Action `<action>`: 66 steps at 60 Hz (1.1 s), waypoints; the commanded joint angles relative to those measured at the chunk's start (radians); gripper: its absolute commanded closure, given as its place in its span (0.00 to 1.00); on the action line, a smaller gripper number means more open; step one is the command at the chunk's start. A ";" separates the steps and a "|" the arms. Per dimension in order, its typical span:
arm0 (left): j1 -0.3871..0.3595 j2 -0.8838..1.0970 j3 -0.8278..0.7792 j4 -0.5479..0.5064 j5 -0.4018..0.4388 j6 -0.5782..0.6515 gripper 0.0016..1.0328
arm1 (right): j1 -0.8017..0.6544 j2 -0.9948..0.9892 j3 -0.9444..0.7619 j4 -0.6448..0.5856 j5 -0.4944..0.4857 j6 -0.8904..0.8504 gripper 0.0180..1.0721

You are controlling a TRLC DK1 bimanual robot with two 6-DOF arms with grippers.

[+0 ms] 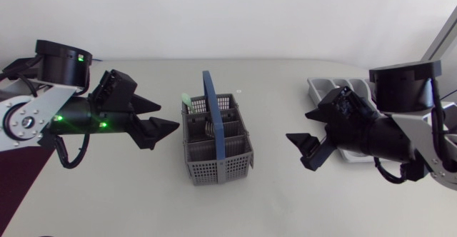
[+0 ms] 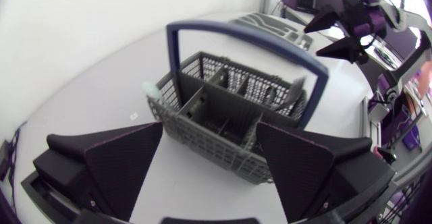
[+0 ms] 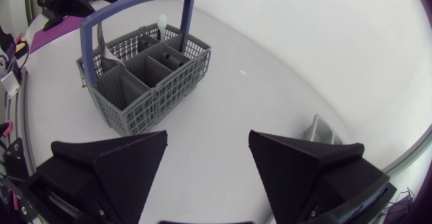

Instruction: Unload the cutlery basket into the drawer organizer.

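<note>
Showing the basket [image 1: 218,151] at mid-table, blue handle upright, with a pale green utensil [image 1: 184,99] in a far corner compartment and metal cutlery [image 1: 209,128] nearer the middle. Flanked by the left gripper [image 1: 169,118] and right gripper [image 1: 296,151], each apart from it, fingers spread wide, gripping nothing. Leaves the organizer [image 1: 321,88] at the table's right, partly hidden behind the right arm.
</note>
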 commanded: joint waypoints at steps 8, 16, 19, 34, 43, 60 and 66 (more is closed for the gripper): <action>-0.076 -0.048 -0.047 0.003 0.062 0.110 0.07 | 0.093 0.016 -0.041 -0.010 -0.004 0.049 0.17; -0.037 0.008 -0.018 0.006 0.062 0.161 0.07 | 0.190 0.016 -0.049 -0.017 -0.003 0.058 0.18; -0.002 0.050 -0.007 0.012 0.062 0.182 0.07 | 0.224 0.017 -0.048 -0.026 -0.003 0.061 0.20; 0.072 0.136 0.007 0.039 0.072 0.239 0.07 | 0.356 0.034 -0.040 -0.028 -0.004 0.081 0.62; 0.155 0.249 0.055 0.119 0.067 0.238 0.07 | 0.380 0.074 -0.035 -0.019 -0.024 0.090 0.91; 0.208 0.660 0.364 0.188 0.072 0.112 0.09 | 0.416 0.166 -0.025 0.044 -0.030 0.106 0.93; 0.208 0.751 0.472 0.199 0.102 0.049 0.09 | 0.434 0.190 -0.017 0.052 -0.026 0.112 0.93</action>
